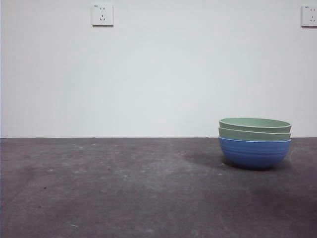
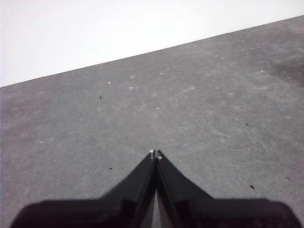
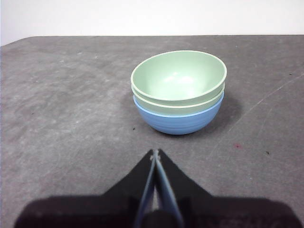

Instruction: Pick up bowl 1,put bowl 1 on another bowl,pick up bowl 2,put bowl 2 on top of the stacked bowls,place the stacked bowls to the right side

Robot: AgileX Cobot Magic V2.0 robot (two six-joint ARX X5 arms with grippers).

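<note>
We see the stacked bowls [image 1: 254,143] upright, mouths up, on our table's [image 1: 124,188] right, right gripper [image 3: 156,153] closed nearby, left gripper [image 2: 155,154] closed, well apart.

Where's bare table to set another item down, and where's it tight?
Bare table runs from the stacked bowls leftward to the front view's left edge, and in front of them. The left gripper, shut, sees only bare tabletop. Tight only around the stack, with the right gripper shut and apart from it.
</note>
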